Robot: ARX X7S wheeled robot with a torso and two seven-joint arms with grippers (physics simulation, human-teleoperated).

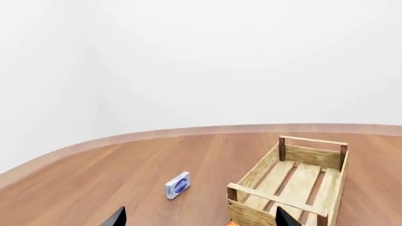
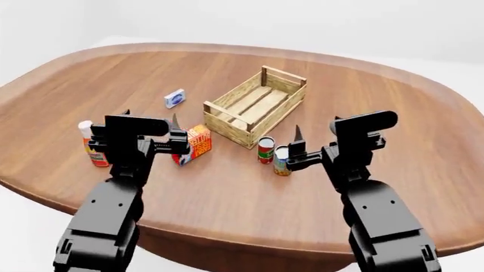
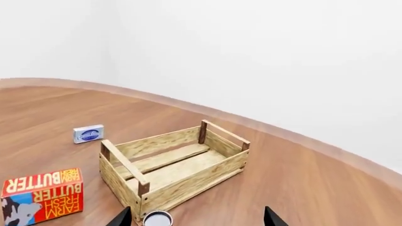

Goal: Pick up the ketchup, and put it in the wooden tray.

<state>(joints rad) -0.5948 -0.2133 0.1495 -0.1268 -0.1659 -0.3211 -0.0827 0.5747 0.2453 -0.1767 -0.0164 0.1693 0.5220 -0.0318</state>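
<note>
Left hand open, empty, hovering near the butter box; ketchup stands just outside it; I'd shift outward; wooden tray waits empty.

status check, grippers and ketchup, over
Left gripper and right gripper open, empty. Ketchup upright at table's left, outside tray. Left arm partly hides it; butter box near.

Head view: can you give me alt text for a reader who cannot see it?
Two black robot arms reach over a round wooden table, neither holding anything. The ketchup stands at the left edge beside the left gripper; the empty wooden tray sits mid-table, with a butter box, two cans and a small blue-and-white packet nearby.
</note>
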